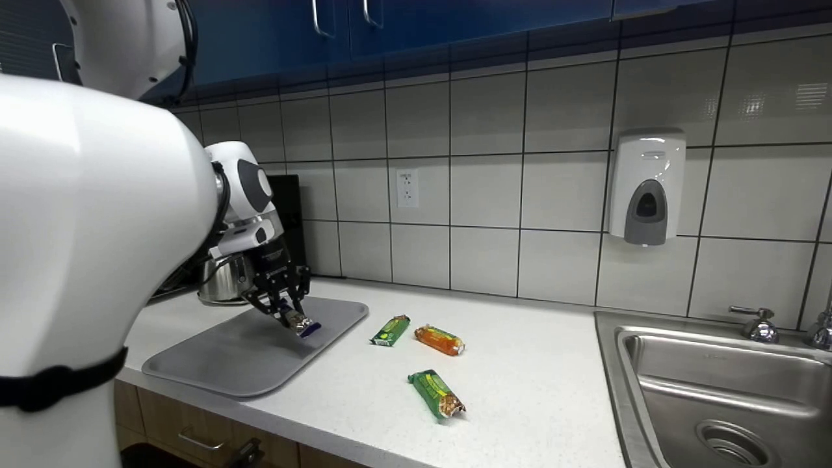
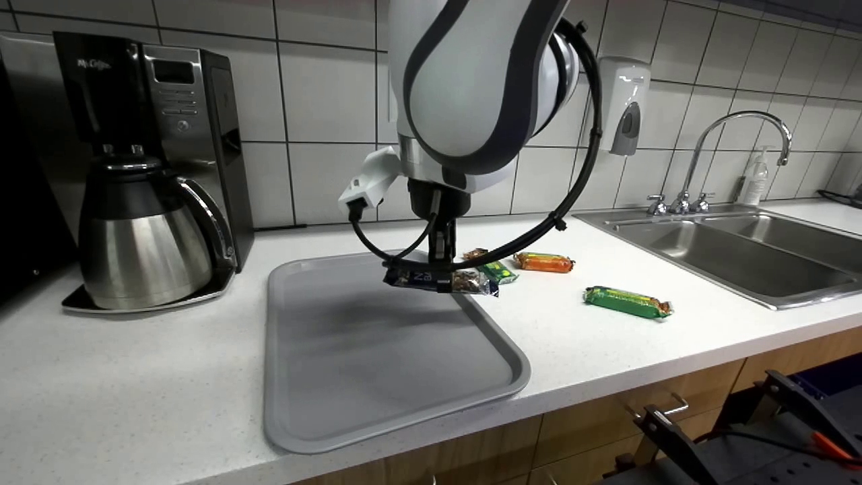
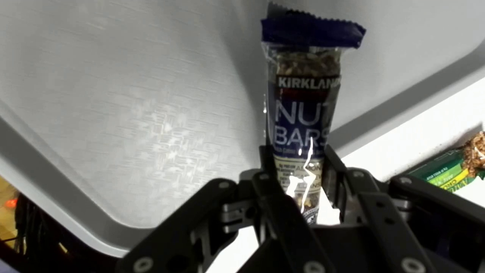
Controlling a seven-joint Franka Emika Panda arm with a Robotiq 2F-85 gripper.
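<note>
Evidently, the gripper [image 3: 299,157] is clamped on a nut bar [image 3: 305,113], its fingers set against the two long sides of the dark blue and clear wrapper. The nut bar hangs over the far part of a gray tray [image 2: 384,377], toward the right rim; whether its right end reaches past that rim is hard to tell. That end dips a little in both exterior views, and a shadow on the tray suggests that the bar is clear of the surface. To the right, on the white counter [image 1: 539,390], lie three more wrapped bars: a green bar [image 1: 390,330] closest to the tray, an orange bar [image 1: 440,340] just right of it, and a second green bar [image 1: 434,392] nearer to the front edge. A coffee maker [image 2: 178,108] stands left of the tray, and a sink [image 1: 715,367] is set well to the right. The step in hand reads as holding the bar aloft, neither picking up nor letting go. Judging from this pose, the next move calls for a firm pinch and a slow wrist; any lowering would want the bar leveled and clear of the rim.
</note>
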